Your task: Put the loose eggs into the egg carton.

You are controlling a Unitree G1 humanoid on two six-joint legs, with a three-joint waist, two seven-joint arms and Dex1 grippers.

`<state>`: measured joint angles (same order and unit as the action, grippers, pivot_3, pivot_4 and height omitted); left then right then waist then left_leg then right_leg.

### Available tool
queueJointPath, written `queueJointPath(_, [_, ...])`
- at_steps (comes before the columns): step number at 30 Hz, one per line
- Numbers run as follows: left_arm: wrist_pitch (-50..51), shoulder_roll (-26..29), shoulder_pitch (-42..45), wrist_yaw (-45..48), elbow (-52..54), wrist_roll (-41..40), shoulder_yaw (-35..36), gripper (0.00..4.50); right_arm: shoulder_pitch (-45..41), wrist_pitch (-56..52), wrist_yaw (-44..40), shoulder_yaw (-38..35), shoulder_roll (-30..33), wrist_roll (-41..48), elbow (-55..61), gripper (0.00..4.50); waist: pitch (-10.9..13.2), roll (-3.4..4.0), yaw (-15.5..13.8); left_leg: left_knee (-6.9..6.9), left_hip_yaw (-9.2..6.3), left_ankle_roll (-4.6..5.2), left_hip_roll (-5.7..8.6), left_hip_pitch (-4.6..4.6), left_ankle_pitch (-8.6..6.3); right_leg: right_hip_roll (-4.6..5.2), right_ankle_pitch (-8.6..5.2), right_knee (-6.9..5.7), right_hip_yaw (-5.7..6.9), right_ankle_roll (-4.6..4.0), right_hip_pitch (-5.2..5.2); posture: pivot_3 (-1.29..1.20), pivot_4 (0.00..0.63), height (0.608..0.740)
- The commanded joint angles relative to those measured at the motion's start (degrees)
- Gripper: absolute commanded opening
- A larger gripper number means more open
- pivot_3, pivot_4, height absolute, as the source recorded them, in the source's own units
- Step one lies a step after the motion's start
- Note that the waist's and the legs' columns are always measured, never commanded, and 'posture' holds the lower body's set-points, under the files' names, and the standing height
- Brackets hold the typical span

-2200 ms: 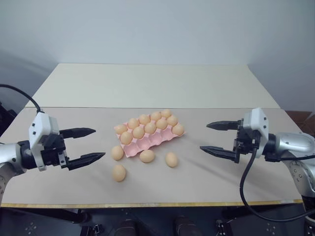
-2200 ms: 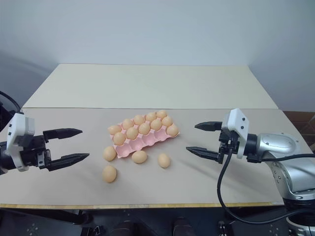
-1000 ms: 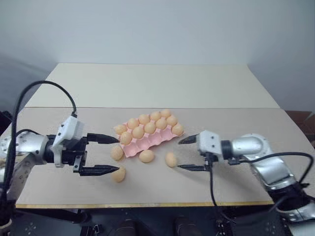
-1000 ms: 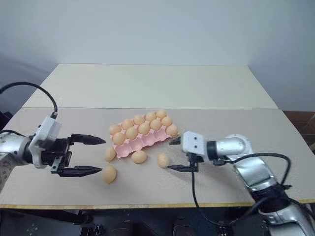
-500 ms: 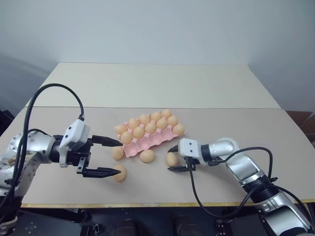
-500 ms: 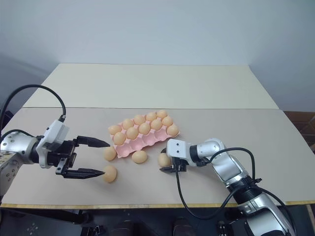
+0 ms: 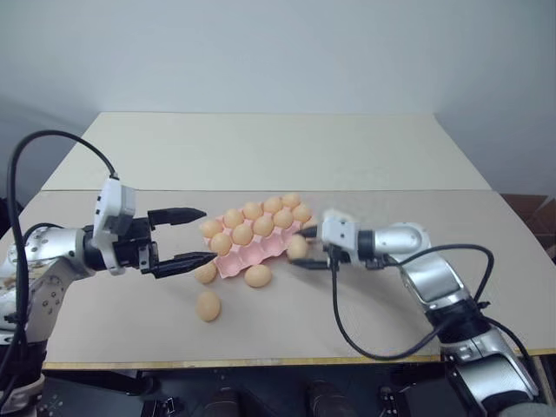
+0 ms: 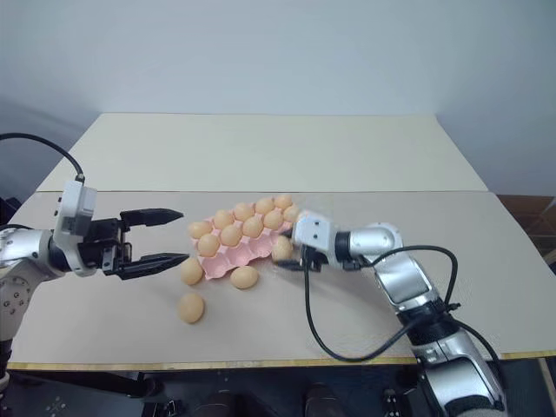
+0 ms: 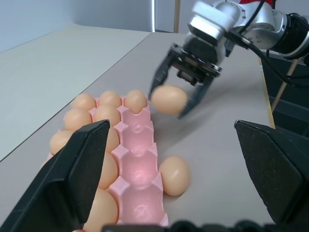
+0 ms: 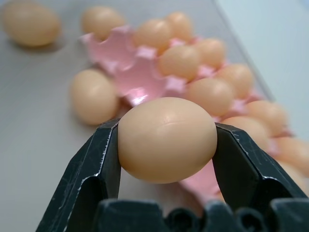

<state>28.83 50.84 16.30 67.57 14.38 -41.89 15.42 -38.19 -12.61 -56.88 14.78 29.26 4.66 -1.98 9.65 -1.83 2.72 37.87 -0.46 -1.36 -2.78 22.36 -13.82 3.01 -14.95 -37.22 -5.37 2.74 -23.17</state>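
egg held at the carton's right end

right hand (image 7: 304,249): fingers clamped on one egg (image 7: 297,248), raised just off the right near corner of the egg carton (image 7: 252,254).
left hand (image 7: 193,236): spread wide, holding nothing, just left of the carton.
loose eggs on the desk (image 7: 373,313): one (image 7: 206,272) at the carton's left near corner, one (image 7: 257,276) against its near edge, one (image 7: 208,306) nearer still.

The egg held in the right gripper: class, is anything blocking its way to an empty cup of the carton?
Nothing visible does. The right gripper holds the egg lifted beside the egg carton, whose near row of cups is mostly open and bare. The other loose eggs lie on the table beside the tray, not over those cups.
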Motion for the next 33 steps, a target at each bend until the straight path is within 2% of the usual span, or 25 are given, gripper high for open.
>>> queueJointPath(1, [0.05, 0.47, 0.27, -0.53, 1.59, -0.96, 1.74, 4.5, -2.05, 1.94, 5.17, -0.69, -1.73, -3.18, -4.56, 2.59, 0.0, 0.0, -0.07, 0.0, 0.0, 0.0, 0.0, 0.0, 0.0, 0.0, 0.0, 0.02, 0.0, 0.0, 0.01, 0.0, 0.15, 0.74])
queueJointPath(3, [0.11, 0.61, 0.12, -0.57, 1.79, -1.08, 1.84, 4.5, -2.68, 1.56, 5.99, -0.61, -2.65, -3.57, -5.76, 2.59, 0.0, 0.0, -0.23, 0.0, 0.01, 0.0, 0.01, 0.05, 0.0, 0.02, 0.0, 0.03, 0.01, 0.0, -0.02, 0.0, 0.15, 0.74])
queueJointPath(9, [0.19, 1.43, -0.87, -0.48, 2.48, -1.17, 2.19, 4.5, -3.3, 1.07, 9.65, -0.93, -4.68, -5.58, -7.24, 4.49, 0.0, 0.0, -0.12, 0.0, 0.01, 0.0, 0.01, 0.07, 0.0, 0.02, 0.0, 0.01, 0.01, 0.0, -0.04, 0.0, 0.15, 0.74])
queueJointPath(13, [0.39, 1.95, -1.44, -0.47, 2.56, -1.37, 2.76, 4.5, -2.55, -1.89, 7.8, -4.48, -3.08, -1.45, -2.22, 4.49, 0.01, 0.0, -0.12, 0.0, 0.01, 0.0, 0.01, 0.06, 0.0, 0.01, 0.0, 0.01, 0.01, 0.0, -0.04, 0.0, 0.15, 0.74])
queueJointPath(17, [-0.13, 4.09, -3.35, 1.86, 1.36, -0.64, 3.94, 4.5, 1.15, -6.51, -0.52, -9.56, 2.78, 7.76, 5.46, 4.49, 0.01, 0.01, -0.31, -0.01, 0.0, 0.0, 0.0, 0.12, 0.0, 0.02, 0.0, 0.08, 0.02, 0.0, -0.06, 0.0, 0.15, 0.74])
queueJointPath(20, [-1.84, 6.07, -5.19, 5.8, -0.98, -0.44, 6.03, 4.5, 5.88, -10.12, -10.36, -14.66, 10.96, 16.84, 11.48, 4.49, 0.01, 0.01, -0.71, -0.02, -0.01, 0.0, 0.01, 0.12, 0.0, 0.05, 0.0, 0.12, 0.07, 0.01, -0.01, 0.0, 0.15, 0.74])
queueJointPath(22, [-3.1, 6.31, -6.03, 7.29, -1.95, -0.25, 7.25, 4.5, 8.24, -11.58, -13.51, -17.03, 14.63, 20.62, 13.99, 4.49, 0.02, 0.02, -0.67, -0.02, 0.0, 0.0, 0.02, 0.11, 0.0, 0.06, -0.01, 0.13, 0.08, 0.01, 0.0, 0.0, 0.15, 0.74])
queueJointPath(27, [-5.59, 7.03, -9.81, 10.82, -3.37, 0.59, 10.24, 4.5, 15.98, -10.26, -23.3, -22.63, 25.11, 25.37, 16.09, 4.49, 0.02, 0.02, -0.14, -0.03, 0.05, 0.0, 0.0, -0.03, 0.0, 0.04, -0.02, 0.11, 0.03, 0.0, 0.06, 0.0, 0.15, 0.74])
queueJointPath(30, [-5.58, 7.44, -12.12, 11.69, -3.03, 0.62, 11.41, 4.5, 19.13, -8.83, -24.28, -24.55, 27.17, 25.89, 16.42, 4.49, 0.02, 0.02, 0.04, -0.03, 0.08, 0.0, -0.02, -0.04, 0.0, 0.02, -0.02, 0.1, -0.01, 0.0, 0.06, 0.0, 0.15, 0.74])
queueJointPath(33, [-5.6, 7.25, -12.87, 11.6, -2.62, 0.72, 11.69, 4.5, 19.17, -8.83, -22.79, -24.69, 26.48, 26.03, 16.85, 4.49, 0.02, 0.02, -0.03, -0.02, 0.08, 0.0, -0.02, -0.05, 0.0, 0.02, -0.02, 0.08, -0.02, 0.0, 0.05, 0.0, 0.15, 0.74])
